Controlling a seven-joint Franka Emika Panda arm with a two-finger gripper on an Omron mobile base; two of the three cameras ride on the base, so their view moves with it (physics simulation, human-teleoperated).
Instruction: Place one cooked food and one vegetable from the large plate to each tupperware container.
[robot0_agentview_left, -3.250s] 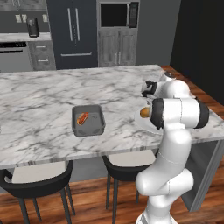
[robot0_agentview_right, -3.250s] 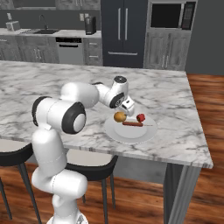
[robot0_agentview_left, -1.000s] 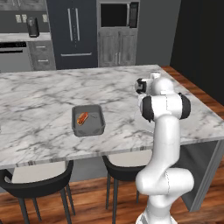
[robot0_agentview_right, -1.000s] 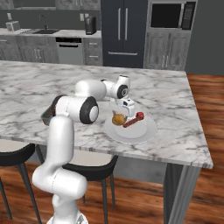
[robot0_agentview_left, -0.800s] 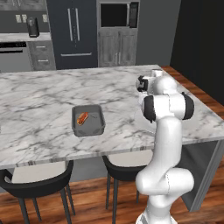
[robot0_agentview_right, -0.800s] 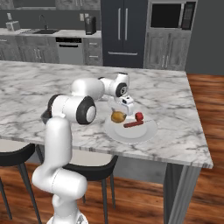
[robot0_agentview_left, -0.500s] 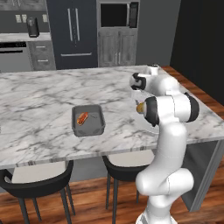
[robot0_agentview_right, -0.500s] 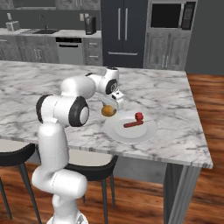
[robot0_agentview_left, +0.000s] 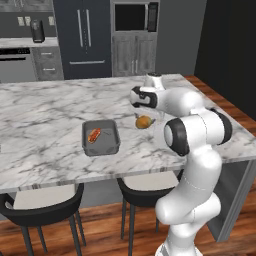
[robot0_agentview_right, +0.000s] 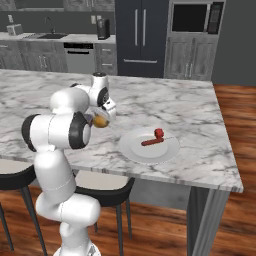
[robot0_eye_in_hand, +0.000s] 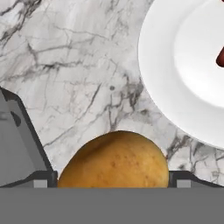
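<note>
Potato (robot0_eye_in_hand: 114, 159) now off plate (robot0_eye_in_hand: 175, 83); hot dog (robot0_agentview_left: 94, 134) in dark tub (robot0_agentview_left: 101, 138)

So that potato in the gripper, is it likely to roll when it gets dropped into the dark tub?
Probably a little. The potato looks rounded and smooth, so it may wobble or roll before settling. The dark tub has raised walls that should stop it. It looks firm, filling the wide gap between the fingers, so it should hold its shape.

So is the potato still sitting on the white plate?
No, the potato is between the claw fingers above bare marble, off to the side of the white plate.
</note>
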